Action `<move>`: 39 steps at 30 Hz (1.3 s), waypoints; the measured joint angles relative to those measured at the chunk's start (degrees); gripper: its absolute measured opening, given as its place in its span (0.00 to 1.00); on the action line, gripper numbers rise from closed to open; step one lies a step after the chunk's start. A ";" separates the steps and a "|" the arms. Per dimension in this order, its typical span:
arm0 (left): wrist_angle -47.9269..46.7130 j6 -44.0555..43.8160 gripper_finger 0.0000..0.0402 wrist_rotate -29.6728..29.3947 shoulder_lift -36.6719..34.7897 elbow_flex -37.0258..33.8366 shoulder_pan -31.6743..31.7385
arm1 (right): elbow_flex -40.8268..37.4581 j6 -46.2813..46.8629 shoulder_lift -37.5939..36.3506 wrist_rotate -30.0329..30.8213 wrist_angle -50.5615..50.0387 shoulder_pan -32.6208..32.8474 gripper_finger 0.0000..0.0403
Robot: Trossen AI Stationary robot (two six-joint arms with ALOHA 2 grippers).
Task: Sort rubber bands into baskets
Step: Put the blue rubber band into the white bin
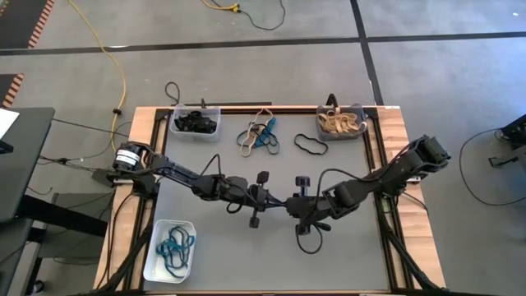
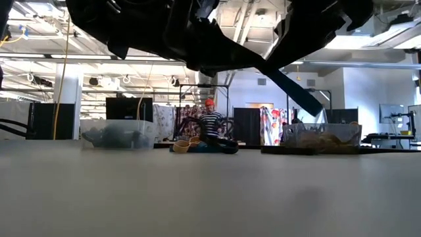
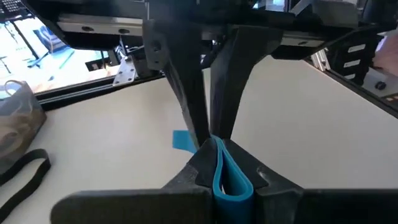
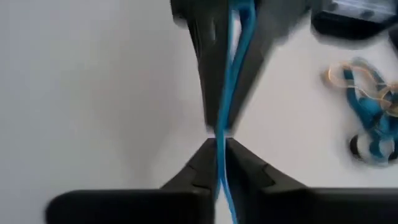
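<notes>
Table [image 1: 345, 255]: grey mat in a wooden frame, seen whole only in the high view.

Arms: both reach to the mat's centre, tips meeting. The low view shows them only as dark shapes overhead.

Baskets: clear basket [image 1: 196, 121] at the far left, full of black bands; clear basket [image 1: 340, 123] at the far right, holding tan bands; white basket [image 1: 169, 249] at the near left corner, holding teal bands. The low view shows only the two far baskets.

Loose pile [image 1: 260, 136]: tan, black and teal bands between the far baskets; a single black band [image 1: 311, 145] lies just beside the far-right basket.

Left gripper [image 3: 215, 144]: fingers closed on a teal rubber band [image 3: 227, 177], plain in its wrist view, hidden in the high view.

Right gripper [image 4: 221, 144]: fingers pinched close around the same teal band, which runs taut to the opposite gripper; the pile shows beyond.
</notes>
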 joint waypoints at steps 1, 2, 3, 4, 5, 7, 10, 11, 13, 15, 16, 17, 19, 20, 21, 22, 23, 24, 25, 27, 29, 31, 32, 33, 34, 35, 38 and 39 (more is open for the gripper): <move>0.04 -0.01 0.00 0.14 0.00 0.00 0.00 | 0.04 0.57 0.00 0.24 -0.43 -0.03 0.16; 0.05 -0.01 0.00 0.24 -0.05 0.00 -0.06 | -0.09 0.82 0.00 0.36 -1.55 -0.06 0.19; -0.17 -0.04 0.00 0.38 -0.27 0.00 -0.07 | -0.28 0.94 0.02 0.77 -1.85 -0.04 0.23; -1.16 -0.04 0.00 0.48 -0.68 0.00 -0.09 | -0.25 1.10 0.08 0.86 -1.38 -0.06 0.27; -2.40 -0.07 0.00 0.49 -1.13 0.00 -0.11 | -0.24 1.25 0.09 1.12 -1.28 -0.07 0.31; -5.95 -0.36 0.00 0.18 -2.62 0.02 -0.26 | -0.23 1.69 0.00 1.43 -1.39 -0.11 0.41; -13.11 -0.47 0.00 -1.91 -6.11 0.02 -1.10 | -0.22 2.57 0.02 2.24 -2.10 -0.11 0.55; -16.32 -0.54 0.00 -2.53 -7.69 0.02 -1.64 | -0.22 2.74 0.02 2.64 -2.37 -0.11 0.59; -22.30 -1.45 0.00 -4.27 -11.04 0.02 -2.65 | -0.15 3.53 0.02 2.75 -3.10 -0.11 0.65; -28.39 -3.04 0.00 -6.25 -14.78 0.02 -3.92 | -0.15 3.67 0.02 2.74 -3.57 -0.11 0.68; -31.63 -4.27 0.00 -7.07 -16.81 0.02 -4.60 | -0.15 3.74 0.02 2.75 -3.38 -0.11 0.68; -34.30 -5.77 0.00 -7.52 -18.82 0.02 -5.21 | -0.15 3.75 0.02 2.75 -3.37 -0.11 0.68; -40.49 -9.87 0.00 -8.47 -23.29 0.02 -6.70 | -0.15 3.74 0.02 2.75 -3.39 -0.11 0.68; -43.18 -12.20 0.00 -8.57 -25.53 0.02 -7.51 | -0.15 3.74 0.02 2.75 -3.45 -0.11 0.68; -45.61 -14.58 0.00 -8.63 -27.71 0.04 -8.32 | -0.15 3.72 0.02 2.75 -3.39 -0.11 0.68; -48.82 -16.77 0.00 -8.63 -29.91 0.07 -9.12 | -0.15 3.72 0.02 2.75 -3.29 -0.11 0.68; -52.25 -18.93 0.00 -8.63 -32.36 0.08 -10.01 | -0.15 3.72 0.02 2.75 -3.21 -0.11 0.68; -56.02 -21.27 0.00 -8.60 -34.53 0.35 -10.73 | -0.15 3.72 0.08 2.75 -3.05 -0.11 0.68; -60.28 -23.81 0.00 -8.40 -36.52 0.96 -11.36 | -0.15 3.70 0.10 2.73 -3.05 -0.11 0.68; -68.55 -29.29 0.00 -7.63 -40.23 2.32 -12.76 | -0.15 3.68 0.11 2.73 -3.35 -0.11 0.68; -75.63 -35.57 0.00 -7.22 -43.26 3.69 -14.23 | -0.15 3.68 0.11 2.74 -3.85 -0.11 0.68; -80.90 -41.51 0.00 -5.23 -45.98 4.50 -16.08 | -0.15 3.68 0.13 2.73 -3.89 -0.11 0.68; -83.51 -44.47 0.00 -4.18 -47.15 4.71 -17.07 | -0.15 3.68 0.13 2.73 -3.86 -0.11 0.68; -85.42 -47.23 0.00 -3.20 -48.15 4.82 -18.10 | -0.15 3.68 0.13 2.73 -3.83 -0.03 0.68; -87.05 -50.21 0.00 -2.46 -48.98 4.90 -19.23 | -0.15 3.70 0.13 2.73 -3.83 0.06 0.68; -88.90 -53.36 0.00 -1.57 -49.66 4.90 -20.46 | -0.15 3.68 0.13 2.73 -3.83 0.19 0.68; -94.39 -63.23 0.00 1.49 -50.56 4.90 -24.12 | -0.15 3.70 0.13 2.73 -3.74 0.59 0.68; -96.03 -66.21 0.00 2.61 -50.49 4.90 -25.40 | -0.15 3.71 0.13 2.73 -3.74 0.67 0.68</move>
